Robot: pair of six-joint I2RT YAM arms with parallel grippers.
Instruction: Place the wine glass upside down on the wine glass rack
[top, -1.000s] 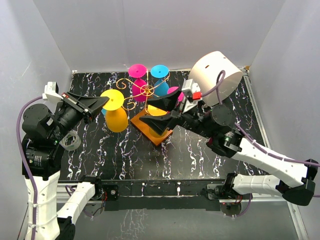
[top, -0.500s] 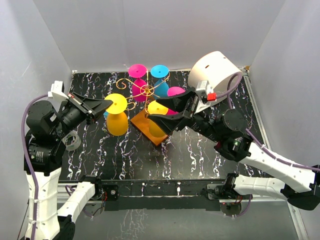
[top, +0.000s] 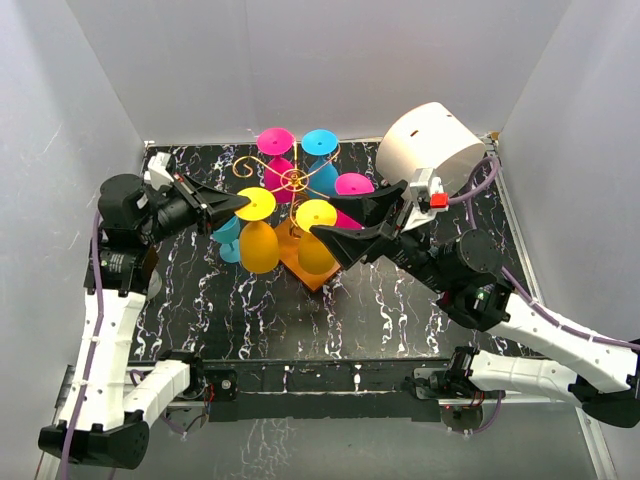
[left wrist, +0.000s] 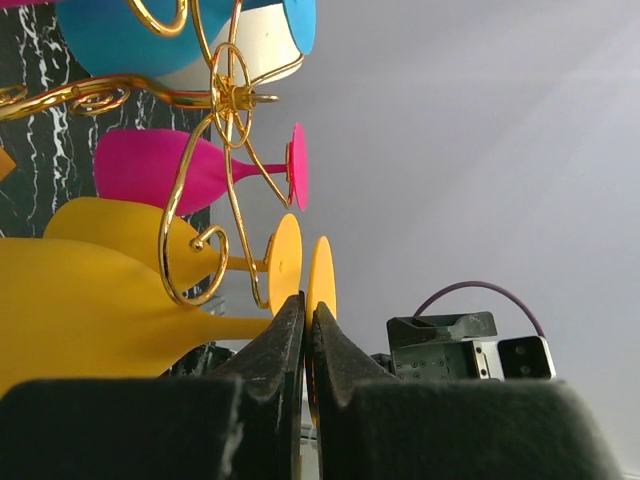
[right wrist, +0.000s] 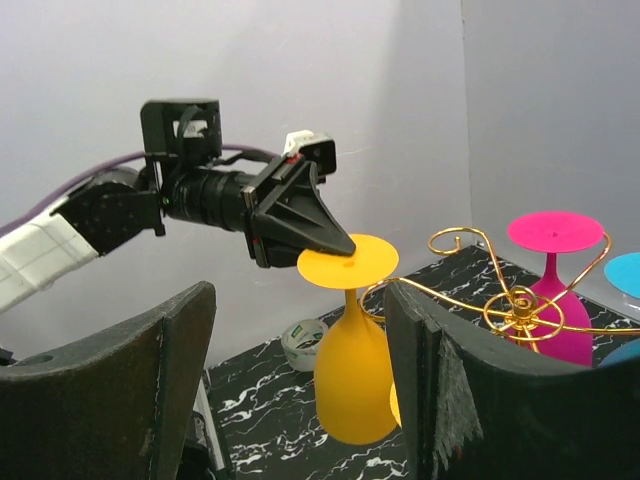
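My left gripper [top: 240, 205] is shut on the rim of the foot of a yellow wine glass [top: 260, 245] and holds it upside down, foot up, above the table. In the left wrist view the fingertips [left wrist: 290, 325] pinch the foot disc [left wrist: 322, 272]. The glass's stem hangs close to a curled arm of the gold wine glass rack [top: 294, 180], which stands on an orange base [top: 318, 275]. I cannot tell if they touch. My right gripper [top: 328, 216] is open and empty on the rack's right side. In the right wrist view the held glass [right wrist: 350, 385] and the left gripper [right wrist: 300, 225] show between its fingers.
The rack holds another yellow glass [top: 315, 245], two pink glasses [top: 275, 140] and a blue glass [top: 320, 142]. Another blue glass [top: 228, 237] is left of the held one. A white cylinder [top: 430, 145] lies at the back right. A tape roll [right wrist: 303, 342] is on the left.
My left gripper has carried the yellow glass rightward, up to the rack's left arm. My right arm has drawn back a little to the right and stays open.
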